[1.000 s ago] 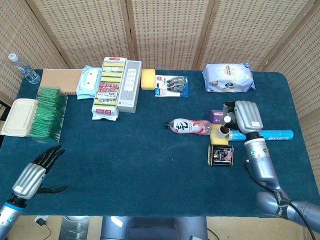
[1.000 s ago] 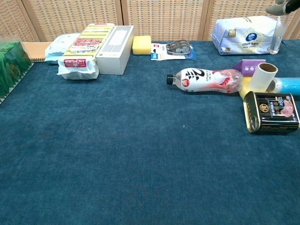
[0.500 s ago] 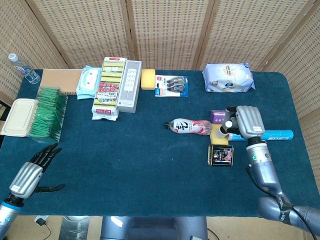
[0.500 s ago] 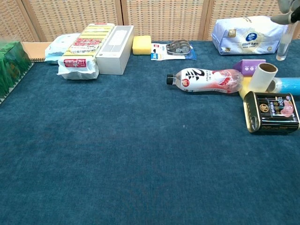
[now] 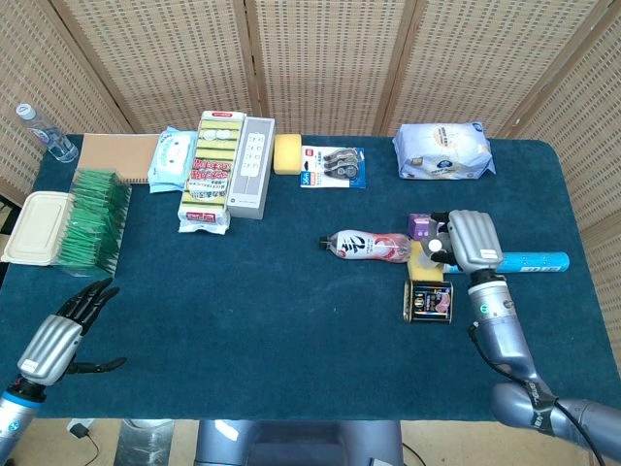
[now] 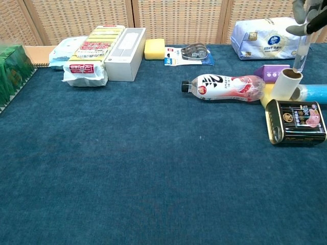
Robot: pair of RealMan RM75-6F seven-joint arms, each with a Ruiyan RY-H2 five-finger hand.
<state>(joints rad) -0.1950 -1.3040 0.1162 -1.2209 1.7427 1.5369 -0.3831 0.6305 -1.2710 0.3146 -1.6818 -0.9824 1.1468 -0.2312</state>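
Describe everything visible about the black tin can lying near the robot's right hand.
The black tin can is a rectangular metal tin with rounded corners and a gold rim, lying flat on the blue tablecloth. Its printed top faces up, showing gold lettering and a pink picture; the text is too small to read. It looks sealed and undented. Its far edge sits against the yellow sponge and close to the cardboard tube. The right hand hovers above the items behind it, not touching it.

Your right hand [image 6: 309,15] shows at the top right corner, its fingers [image 6: 297,29] holding a clear tube [image 6: 299,53] upright above the cardboard roll [image 6: 286,84]. The roll leans beside the tin can [image 6: 297,121] and the lying bottle [image 6: 225,87].
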